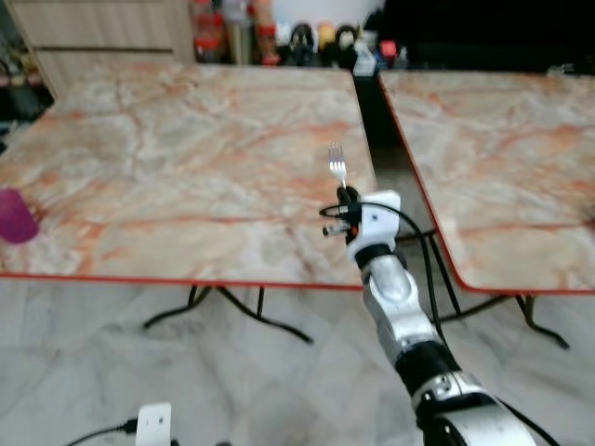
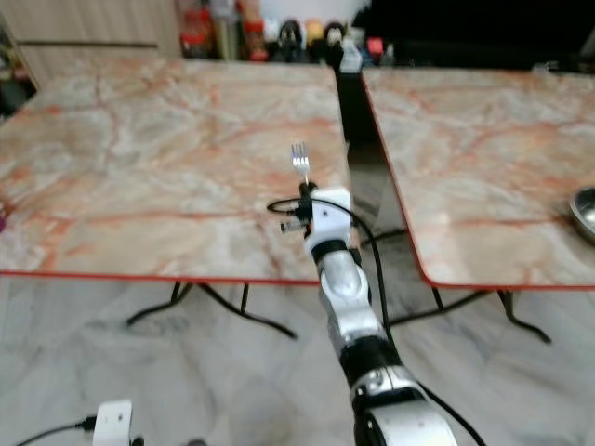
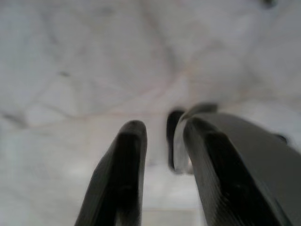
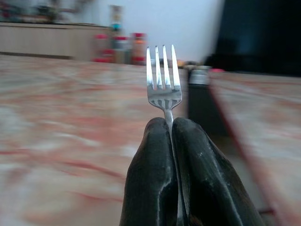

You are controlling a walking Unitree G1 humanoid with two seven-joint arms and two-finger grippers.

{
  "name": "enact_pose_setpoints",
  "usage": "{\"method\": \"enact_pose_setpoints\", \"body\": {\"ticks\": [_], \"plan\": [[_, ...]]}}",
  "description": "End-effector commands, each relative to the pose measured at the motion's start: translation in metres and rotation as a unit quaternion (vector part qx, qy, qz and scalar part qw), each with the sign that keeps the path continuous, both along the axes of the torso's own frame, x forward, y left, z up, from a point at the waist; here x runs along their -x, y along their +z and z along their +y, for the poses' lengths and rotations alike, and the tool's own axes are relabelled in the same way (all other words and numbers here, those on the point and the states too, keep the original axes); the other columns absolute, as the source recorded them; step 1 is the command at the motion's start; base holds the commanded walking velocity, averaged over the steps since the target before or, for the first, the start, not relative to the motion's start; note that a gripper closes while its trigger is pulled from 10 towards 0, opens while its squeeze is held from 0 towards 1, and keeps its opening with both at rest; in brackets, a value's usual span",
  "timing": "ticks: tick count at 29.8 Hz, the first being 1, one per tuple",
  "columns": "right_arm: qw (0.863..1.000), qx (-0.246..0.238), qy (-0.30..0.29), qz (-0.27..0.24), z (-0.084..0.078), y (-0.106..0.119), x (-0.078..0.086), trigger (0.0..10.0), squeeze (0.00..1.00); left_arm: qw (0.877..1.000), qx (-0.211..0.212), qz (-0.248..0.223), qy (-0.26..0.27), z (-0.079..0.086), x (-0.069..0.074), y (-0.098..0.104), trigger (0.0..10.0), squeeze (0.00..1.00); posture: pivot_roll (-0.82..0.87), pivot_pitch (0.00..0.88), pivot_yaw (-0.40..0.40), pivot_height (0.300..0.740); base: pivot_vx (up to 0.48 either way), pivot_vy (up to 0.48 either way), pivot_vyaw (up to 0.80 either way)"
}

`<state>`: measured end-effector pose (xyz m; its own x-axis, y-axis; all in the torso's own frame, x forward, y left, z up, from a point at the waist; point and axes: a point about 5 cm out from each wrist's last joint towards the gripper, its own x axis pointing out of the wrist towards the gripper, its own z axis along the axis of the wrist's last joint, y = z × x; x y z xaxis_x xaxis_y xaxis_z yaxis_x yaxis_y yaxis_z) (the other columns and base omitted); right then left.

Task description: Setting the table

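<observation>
— Where's the fork (image 4: 163,77)?
— Upright, pinched in the right claw (image 4: 171,129), over the near right corner of the marble worktop (image 1: 186,158).
— The room?
— A second worktop (image 1: 502,158) beside it, bottles (image 1: 232,28) beyond, pale floor (image 1: 139,372). Left claw (image 3: 162,136) spread.

Fork (image 4: 163,89) handle hidden between right gripper (image 4: 171,123) fingers; bowl (image 2: 586,214) cut by frame edge; countertop bottles (image 1: 232,28) blurred.

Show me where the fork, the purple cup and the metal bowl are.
fork (image 4: 163,84): right wrist view, on the tines' base.
purple cup (image 1: 14,219): left eye view, on its side wall.
metal bowl (image 2: 586,213): right eye view, on its rim at the picture's edge.
</observation>
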<state>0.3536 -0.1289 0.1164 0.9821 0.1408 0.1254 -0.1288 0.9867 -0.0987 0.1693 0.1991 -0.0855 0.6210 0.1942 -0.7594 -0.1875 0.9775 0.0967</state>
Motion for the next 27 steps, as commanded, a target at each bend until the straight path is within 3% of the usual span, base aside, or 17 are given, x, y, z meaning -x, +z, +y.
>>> {"method": "enact_pose_setpoints", "body": {"ticks": [1, 11, 19, 27], "plan": [[1.000, -0.005, 0.001, -0.025, 0.003, 0.011, -0.002, 10.0, 0.00, 1.000, -0.009, 0.012, 0.005, 0.007, 0.007, -0.002, 10.0, 0.00, 0.10, 0.098, -0.037, 0.715, 0.000, -0.375, 0.00], [0.999, 0.001, -0.019, -0.039, -0.012, 0.014, -0.003, 10.0, 0.00, 1.000, -0.010, 0.010, 0.001, 0.007, 0.006, -0.002, 10.0, 0.00, 0.09, 0.099, -0.032, 0.715, 0.000, -0.378, 0.00], [0.999, -0.010, -0.002, -0.043, 0.004, 0.017, -0.004, 10.0, 0.00, 1.000, -0.013, 0.007, -0.001, 0.008, 0.004, -0.001, 10.0, 0.00, 0.09, 0.096, -0.031, 0.715, 0.000, -0.378, 0.00], [0.999, 0.008, 0.021, -0.035, 0.015, 0.011, 0.000, 10.0, 0.00, 1.000, -0.014, 0.009, -0.002, 0.008, 0.006, -0.001, 10.0, 0.00, 0.08, 0.081, -0.032, 0.715, 0.000, -0.375, 0.10]]}}
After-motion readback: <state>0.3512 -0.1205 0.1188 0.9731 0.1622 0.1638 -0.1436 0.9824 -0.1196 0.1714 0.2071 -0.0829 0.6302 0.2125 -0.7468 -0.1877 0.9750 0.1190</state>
